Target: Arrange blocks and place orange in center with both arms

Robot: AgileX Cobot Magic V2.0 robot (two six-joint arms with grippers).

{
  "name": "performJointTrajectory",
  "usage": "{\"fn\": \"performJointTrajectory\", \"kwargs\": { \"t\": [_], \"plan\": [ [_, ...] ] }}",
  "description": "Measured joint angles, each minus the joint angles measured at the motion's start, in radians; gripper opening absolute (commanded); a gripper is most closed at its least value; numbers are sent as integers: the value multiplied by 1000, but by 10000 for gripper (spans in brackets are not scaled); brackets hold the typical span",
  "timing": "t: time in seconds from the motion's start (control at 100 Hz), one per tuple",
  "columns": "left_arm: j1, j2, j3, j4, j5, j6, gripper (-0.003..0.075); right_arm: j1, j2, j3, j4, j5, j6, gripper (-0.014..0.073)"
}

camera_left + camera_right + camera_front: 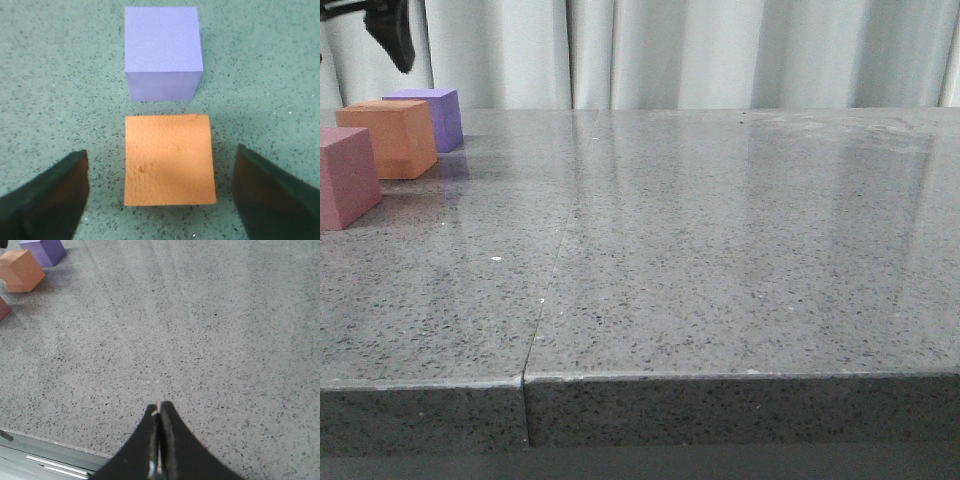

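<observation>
Purple cube just beyond orange cube.

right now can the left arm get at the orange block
Probably yes. The left gripper is open above the orange block, a finger on each side and a gap to both. The purple block sits apart, not between the fingers. The gripper hangs well above the table top.

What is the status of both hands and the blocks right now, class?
Left hand open, above orange block, not touching. Right hand shut, empty. Purple block just beyond orange, small gap. Pink block nearest the camera.
</observation>
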Motion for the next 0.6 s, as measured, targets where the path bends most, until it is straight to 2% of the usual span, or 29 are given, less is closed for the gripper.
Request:
{"fn": "performJointTrajectory", "kwargs": {
  "t": [0.2,0.3,0.6],
  "plan": [
    [0,-50,0,16,57,17,99,0,0,0,0,0,0,15],
    [0,-84,0,17,74,23,-22,0,0,0,0,0,0,15],
    [0,-230,64,21,85,23,-20,0,0,0,0,0,0,15]
  ]
}}
